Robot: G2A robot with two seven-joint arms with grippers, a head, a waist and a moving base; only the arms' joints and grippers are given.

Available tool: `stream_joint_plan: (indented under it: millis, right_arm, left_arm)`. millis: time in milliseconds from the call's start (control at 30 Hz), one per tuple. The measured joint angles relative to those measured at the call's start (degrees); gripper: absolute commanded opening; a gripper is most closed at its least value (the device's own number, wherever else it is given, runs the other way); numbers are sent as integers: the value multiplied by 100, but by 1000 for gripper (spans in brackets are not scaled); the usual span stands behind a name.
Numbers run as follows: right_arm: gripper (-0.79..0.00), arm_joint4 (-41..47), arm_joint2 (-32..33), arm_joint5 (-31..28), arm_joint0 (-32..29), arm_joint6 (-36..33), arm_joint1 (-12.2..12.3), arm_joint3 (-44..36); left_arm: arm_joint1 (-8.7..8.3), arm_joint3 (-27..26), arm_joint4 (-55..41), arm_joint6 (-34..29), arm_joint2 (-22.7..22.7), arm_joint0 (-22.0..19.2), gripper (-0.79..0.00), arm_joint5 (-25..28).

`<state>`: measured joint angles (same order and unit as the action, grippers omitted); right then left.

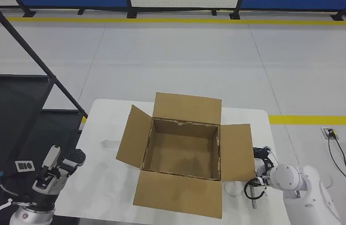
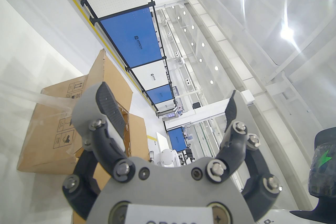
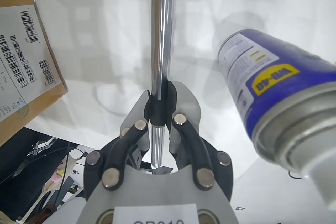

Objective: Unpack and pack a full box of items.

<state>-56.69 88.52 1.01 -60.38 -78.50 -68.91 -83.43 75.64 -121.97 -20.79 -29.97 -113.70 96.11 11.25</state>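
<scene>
One open cardboard box, four flaps spread, sits centre-frame on the table; right gripper clamps one chrome rod beside one cropped spray can, left gripper, lower left, stands with jaws apart.

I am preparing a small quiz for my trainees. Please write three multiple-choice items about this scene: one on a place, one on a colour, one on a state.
1. Where does the cardboard box stand?
A. on the floor
B. on the white table
C. on a chair

2. What colour is the body of the spray can?
A. red
B. green
C. blue

3. In what state is the right gripper?
A. open and empty
B. shut on the metal rod
C. shut on the spray can

Key:
1 B, the top view shows white tabletop beside the box's open flaps.
2 C, the right wrist view shows a blue body with a yellow label patch.
3 B, in the right wrist view the fingers are closed around the shiny rod.
</scene>
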Motion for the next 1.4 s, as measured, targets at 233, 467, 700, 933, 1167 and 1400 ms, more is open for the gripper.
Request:
stream_joint_plan:
  millis: [233,467,700,933,1167,1400]
  right_arm:
    - [-640,99,-128,-64,183,51,21,343]
    - [-560,230,-258,-122,285,73,40,499]
    - [-554,379,-229,-155,254,223,80,459]
    - [-511,879,362,-127,-328,547,172,-605]
    - [-453,1750,1286,56,-1130,955,241,-1923]
    - [-440,3349,1937,-250,-1246,1252,277,-1916]
  left_arm:
    - [0,0,0,0,0,0,0,0]
    - [0,0,0,0,0,0,0,0]
    - [0,0,0,0,0,0,0,0]
    - [0,0,0,0,0,0,0,0]
    - [0,0,0,0,0,0,0,0]
    - [0,0,0,0,0,0,0,0]
